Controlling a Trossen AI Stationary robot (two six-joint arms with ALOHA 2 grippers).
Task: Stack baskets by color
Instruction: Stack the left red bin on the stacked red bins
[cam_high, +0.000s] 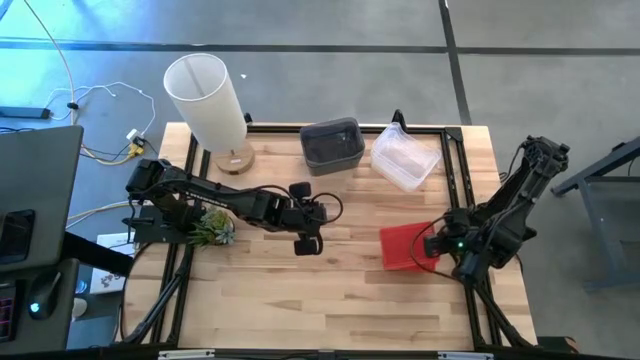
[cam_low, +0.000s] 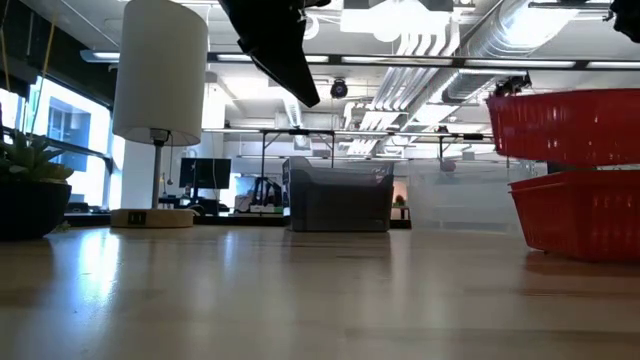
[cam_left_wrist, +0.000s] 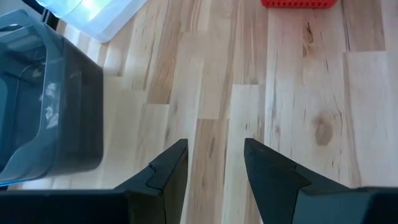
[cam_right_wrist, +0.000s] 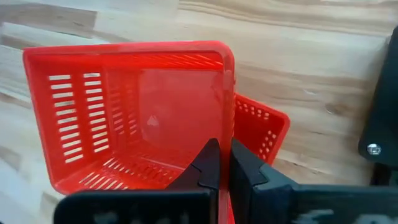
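A red mesh basket (cam_low: 565, 125) hangs in the air with my right gripper (cam_right_wrist: 225, 163) shut on it, just above a second red basket (cam_low: 580, 215) that stands on its base at the table's right side. At the far edge a dark grey basket (cam_high: 332, 145) and a clear basket (cam_high: 405, 157) rest on their bases. Over the middle of the table my left gripper (cam_high: 308, 243) hovers open, and only bare wood shows between its fingers (cam_left_wrist: 171, 171). My right gripper pinches one side wall of the red basket (cam_right_wrist: 229, 118) at its rim, one finger inside the basket and one outside. The fingers come slanting down from the table's right side. The basket is lifted clear, open side up and roughly level, over the lower red basket (cam_right_wrist: 261, 127).
A tall white lamp (cam_high: 210, 100) stands on its wooden foot at the far left corner, and a small green plant (cam_high: 212, 228) sits at the left beside my left arm. Bare wood (cam_high: 340, 300) stretches along the near half of the table.
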